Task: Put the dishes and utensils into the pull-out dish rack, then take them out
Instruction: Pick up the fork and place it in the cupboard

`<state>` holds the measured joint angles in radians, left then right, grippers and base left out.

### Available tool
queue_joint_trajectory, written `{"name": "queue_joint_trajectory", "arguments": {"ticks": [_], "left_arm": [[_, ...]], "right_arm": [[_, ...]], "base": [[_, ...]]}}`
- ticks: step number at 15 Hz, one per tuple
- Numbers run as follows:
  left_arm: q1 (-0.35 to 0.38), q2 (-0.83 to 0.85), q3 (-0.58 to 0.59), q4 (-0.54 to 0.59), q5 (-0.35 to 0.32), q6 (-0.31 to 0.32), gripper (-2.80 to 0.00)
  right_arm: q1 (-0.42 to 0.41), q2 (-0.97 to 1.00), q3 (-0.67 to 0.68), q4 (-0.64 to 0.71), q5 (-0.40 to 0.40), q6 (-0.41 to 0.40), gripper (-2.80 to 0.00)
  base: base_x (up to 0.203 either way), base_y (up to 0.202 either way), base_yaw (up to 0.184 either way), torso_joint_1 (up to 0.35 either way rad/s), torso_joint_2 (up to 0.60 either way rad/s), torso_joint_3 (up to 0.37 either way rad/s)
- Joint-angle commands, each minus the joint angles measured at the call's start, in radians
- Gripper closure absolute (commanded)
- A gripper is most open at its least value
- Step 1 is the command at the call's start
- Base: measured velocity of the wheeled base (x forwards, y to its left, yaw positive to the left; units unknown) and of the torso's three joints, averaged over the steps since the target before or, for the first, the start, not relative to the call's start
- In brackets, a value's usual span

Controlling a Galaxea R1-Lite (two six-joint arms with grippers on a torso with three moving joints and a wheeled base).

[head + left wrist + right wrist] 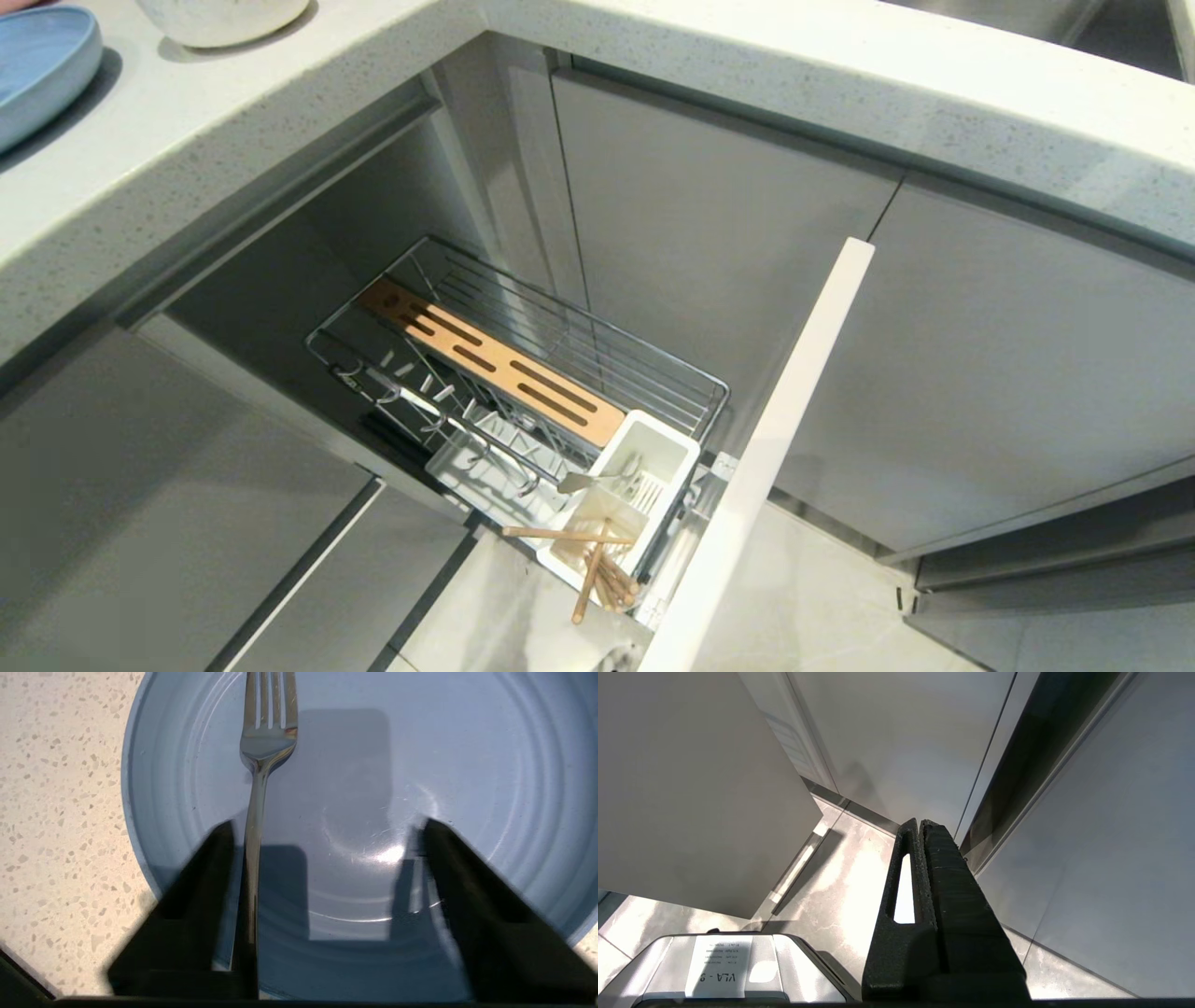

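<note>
The pull-out dish rack (653, 369) stands drawn out below the counter, its wooden strip (495, 364) bare. Its white utensil cup (665, 446) holds the chopsticks (597, 569) and one silver cutlery piece (597, 481). On the counter lie the light-blue plate (37, 65) and the white bowl (224, 19). In the left wrist view a silver fork (264, 751) lies on that plate (420, 765). My left gripper (329, 826) hangs open over it, the fork's handle close beside one finger. My right gripper (920, 823) is shut and empty, parked low by the cabinets.
The rack's tall pale front panel (775, 448) juts out over the floor. Grey cabinet doors (980, 373) flank the opening. The speckled countertop (56, 812) runs beside the plate. My own base (714, 966) shows under the right arm.
</note>
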<state>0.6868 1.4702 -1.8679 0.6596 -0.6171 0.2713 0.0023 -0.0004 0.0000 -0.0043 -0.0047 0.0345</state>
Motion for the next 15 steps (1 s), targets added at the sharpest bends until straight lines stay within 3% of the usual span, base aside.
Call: {"name": "queue_joint_trajectory", "arguments": {"ticks": [1, 12, 14, 15], "left_arm": [[0.0, 0.001, -0.002, 0.002, -0.003, 0.003, 0.0], [-0.023, 0.03, -0.033, 0.01, -0.008, 0.004, 0.0], [-0.021, 0.018, -0.036, 0.048, -0.009, -0.031, 0.0], [-0.02, 0.008, -0.046, 0.061, -0.011, -0.109, 0.0]], "right_arm": [[0.001, -0.004, 0.002, 0.0, 0.0, 0.0, 0.0], [-0.001, -0.004, 0.002, 0.0, 0.0, 0.001, 0.0], [0.0, -0.004, 0.002, 0.0, 0.0, 0.0, 0.0], [0.0, -0.003, 0.002, 0.0, 0.0, 0.001, 0.0]], "base": [[0.0, 0.0, 0.0, 0.0, 0.0, 0.0], [0.0, 0.0, 0.0, 0.0, 0.0, 0.0], [0.0, 0.0, 0.0, 0.0, 0.0, 0.0], [0.0, 0.0, 0.0, 0.0, 0.0, 0.0]]}}
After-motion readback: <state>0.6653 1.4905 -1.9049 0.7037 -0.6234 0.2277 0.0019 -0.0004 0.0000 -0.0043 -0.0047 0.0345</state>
